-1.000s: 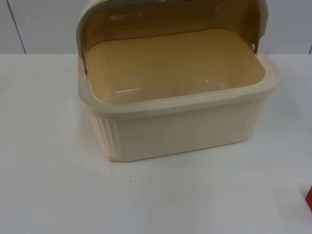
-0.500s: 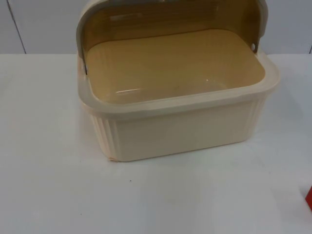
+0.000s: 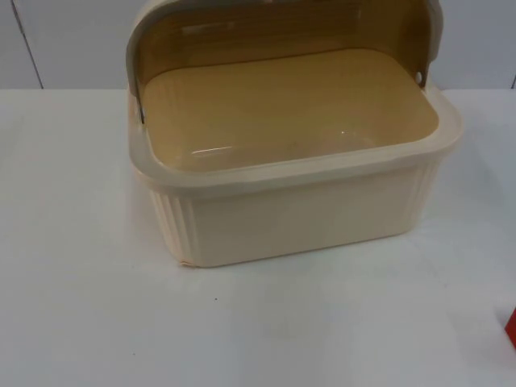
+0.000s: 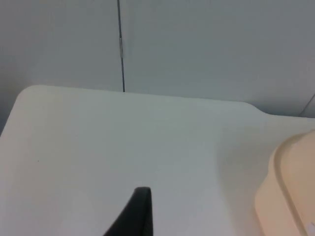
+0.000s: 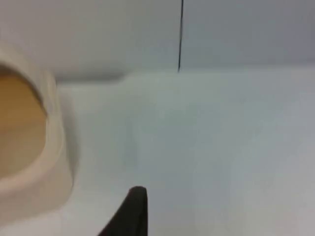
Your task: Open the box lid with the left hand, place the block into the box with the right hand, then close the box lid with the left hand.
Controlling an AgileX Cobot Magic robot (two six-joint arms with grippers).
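I see the box (image 3: 294, 161) on the desk (image 3: 81, 306) with its lid (image 3: 282, 24) swung up, leaving the interior free for the block (image 3: 511, 329) at the desk's edge. I cannot tell either gripper's opening; both wait beside the box.

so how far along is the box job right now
Done: the lid stands open over the box, which holds nothing yet. In hand: nothing; the left gripper hangs over bare table beside the box, and the right gripper likewise on the other side. Left: picking up the red block at the table edge, dropping it in, closing the lid.
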